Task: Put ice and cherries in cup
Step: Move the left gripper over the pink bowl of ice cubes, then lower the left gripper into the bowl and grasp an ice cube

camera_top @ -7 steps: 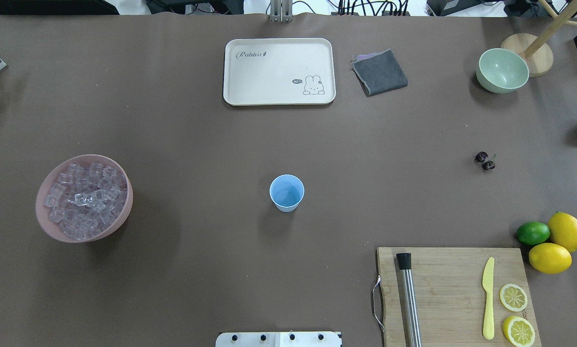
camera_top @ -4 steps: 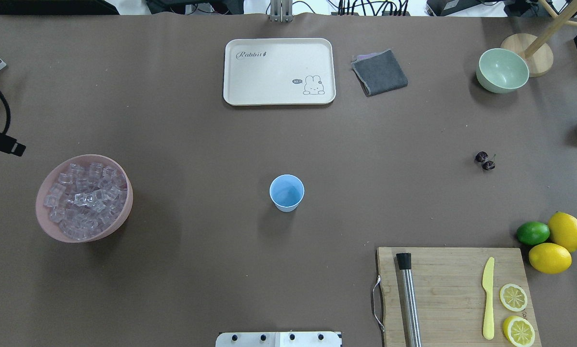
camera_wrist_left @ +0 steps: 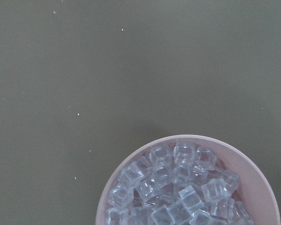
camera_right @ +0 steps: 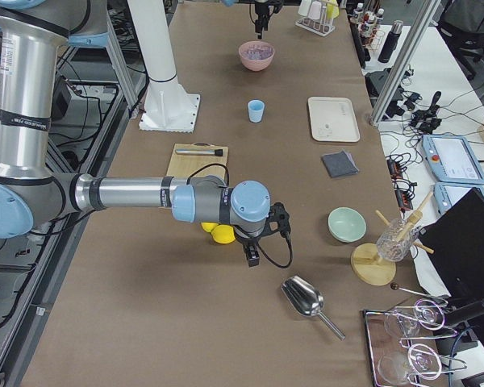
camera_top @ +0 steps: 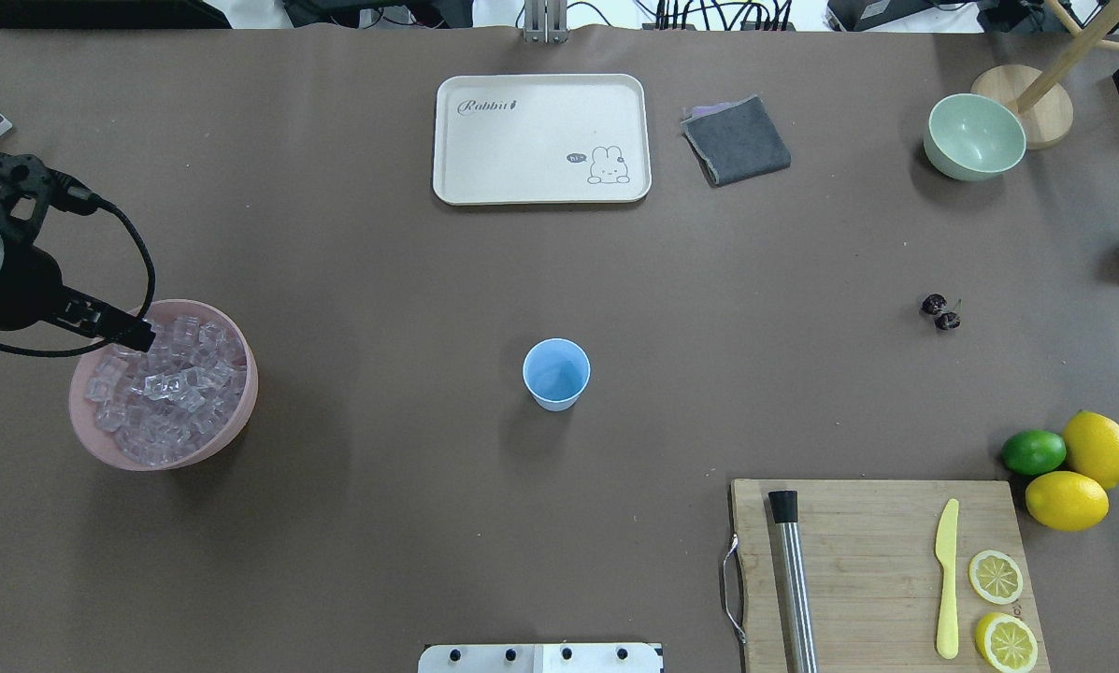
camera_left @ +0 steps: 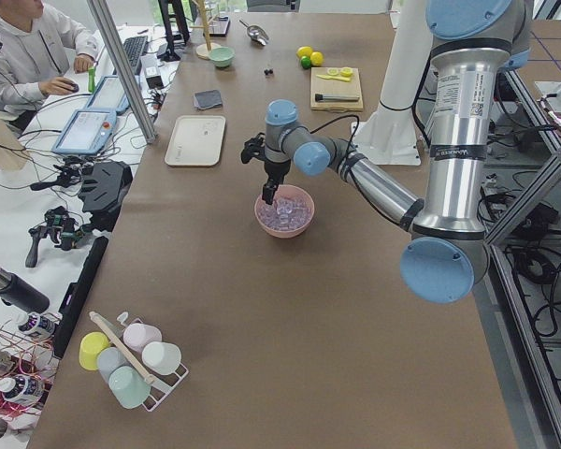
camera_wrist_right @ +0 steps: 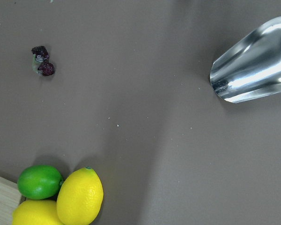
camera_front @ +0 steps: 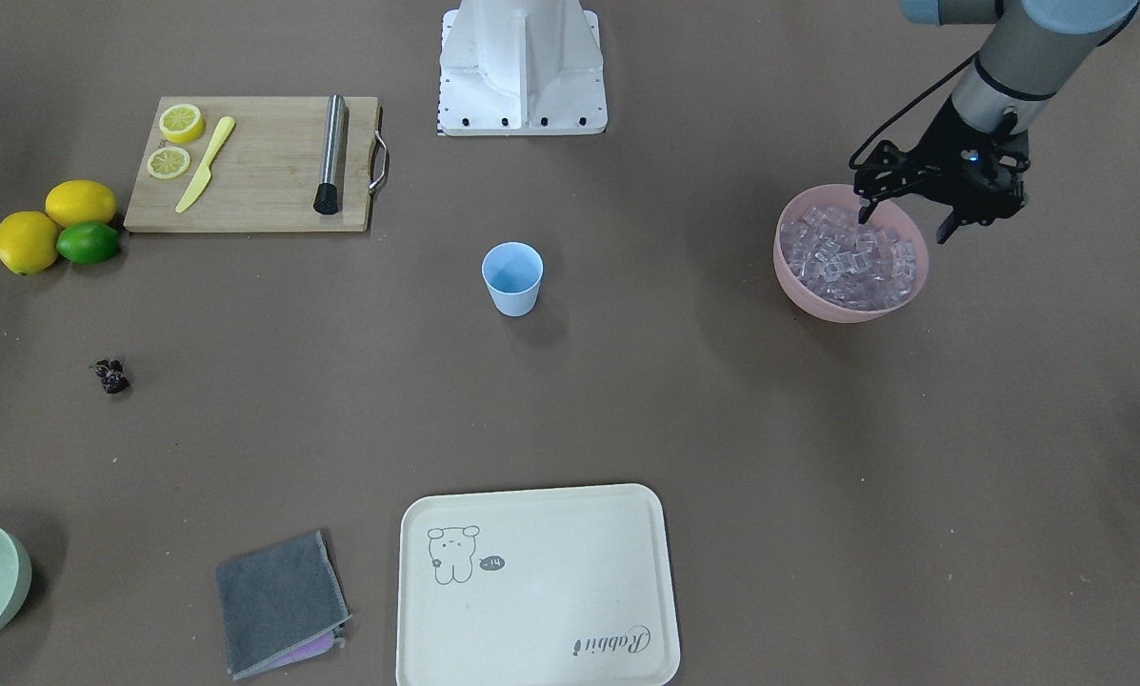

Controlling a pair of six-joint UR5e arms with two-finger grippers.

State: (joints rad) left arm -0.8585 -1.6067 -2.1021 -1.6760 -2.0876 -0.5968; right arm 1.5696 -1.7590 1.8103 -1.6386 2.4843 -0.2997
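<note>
1. Zero actual filling done yet, far as I can see: the cup (camera_front: 512,278) sits upright and empty, with no ice and no cherries in it.
2. The left gripper (camera_front: 905,221) hangs low over the pink bowl (camera_front: 817,303) with its jaws spread wide and nothing between them. One fingertip (camera_front: 863,210) is over the ice at the robot's side of the bowl. The other looks to be out past the rim, but I can't tell from these angles whether either one touches anything.
3. All the ice (camera_front: 846,257) is piled in that bowl, right under the left gripper. The cup is well apart from it, off to the gripper's right toward the middle of the table.
4. The right gripper (camera_right: 254,251) only shows up in the side camera, hanging above the table, so I can't tell how far open it is. Its own wrist view shows no fingers at all.
5. The cherries (camera_wrist_right: 43,61) lie on the bare table near the right gripper and a bit off to one side. The lemons (camera_wrist_right: 79,194), a lime (camera_wrist_right: 40,181) and a metal scoop (camera_wrist_right: 253,61) are close around it too.
6. So basically everything is left. My guess is the step in hand is grabbing a first cube, then carrying it to the cup, and the cherries come after that.
</note>
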